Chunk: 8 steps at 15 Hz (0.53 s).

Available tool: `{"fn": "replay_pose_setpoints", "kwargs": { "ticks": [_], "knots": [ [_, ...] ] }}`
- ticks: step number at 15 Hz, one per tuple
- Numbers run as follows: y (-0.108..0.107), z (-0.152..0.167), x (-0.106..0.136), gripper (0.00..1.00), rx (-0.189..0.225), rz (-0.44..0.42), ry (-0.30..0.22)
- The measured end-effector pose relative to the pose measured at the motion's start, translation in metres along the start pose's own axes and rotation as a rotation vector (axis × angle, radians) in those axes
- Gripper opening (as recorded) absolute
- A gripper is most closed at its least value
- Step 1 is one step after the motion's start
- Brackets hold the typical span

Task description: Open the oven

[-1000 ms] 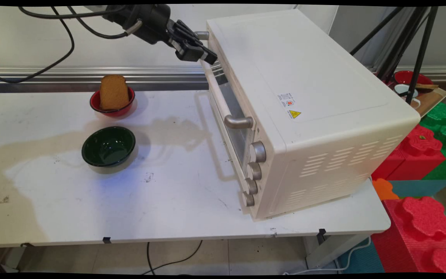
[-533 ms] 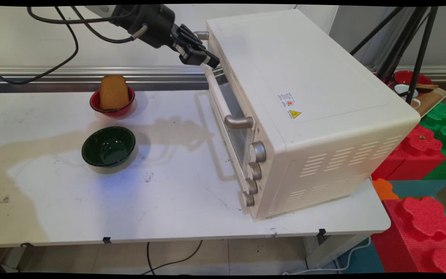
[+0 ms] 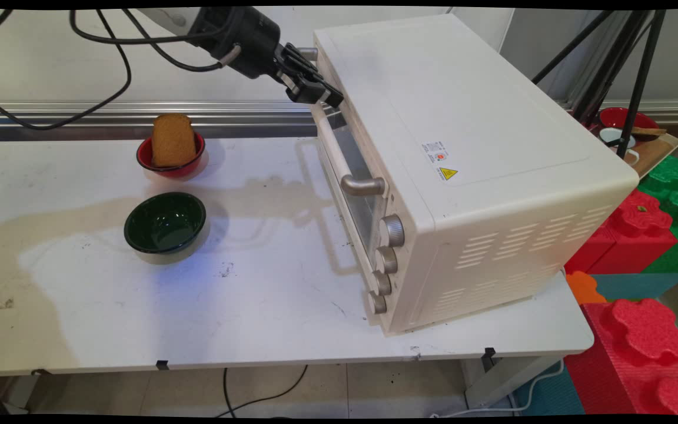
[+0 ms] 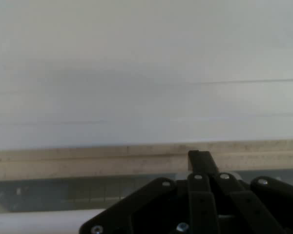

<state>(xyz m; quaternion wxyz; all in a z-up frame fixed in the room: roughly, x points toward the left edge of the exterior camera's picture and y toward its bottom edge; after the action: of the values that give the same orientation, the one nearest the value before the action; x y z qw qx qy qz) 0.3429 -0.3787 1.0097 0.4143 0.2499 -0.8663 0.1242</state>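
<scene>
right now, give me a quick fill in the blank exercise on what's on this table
The slice of bread stands in the ____ bowl.
The green bowl holds ____.
The gripper is at the top edge of the toaster oven's ____.
The oven has ____ knobs on its front.

Missing words: red; nothing; door; four

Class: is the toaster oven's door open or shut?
Shut: the toaster oven's door lies flush with its front, handle outward, no gap visible.

One toaster oven (image 3: 462, 147), two bowls (image 3: 165, 222), one toast slice (image 3: 172, 140), four knobs (image 3: 392, 230)
</scene>
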Motion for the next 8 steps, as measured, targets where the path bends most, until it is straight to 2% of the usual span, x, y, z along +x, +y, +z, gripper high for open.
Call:
{"fn": "replay_pose_setpoints", "kwargs": {
  "ticks": [8],
  "knots": [
    [0.002, 0.02, -0.009, 0.0, -0.015, -0.01, -0.027]
  ]
}}
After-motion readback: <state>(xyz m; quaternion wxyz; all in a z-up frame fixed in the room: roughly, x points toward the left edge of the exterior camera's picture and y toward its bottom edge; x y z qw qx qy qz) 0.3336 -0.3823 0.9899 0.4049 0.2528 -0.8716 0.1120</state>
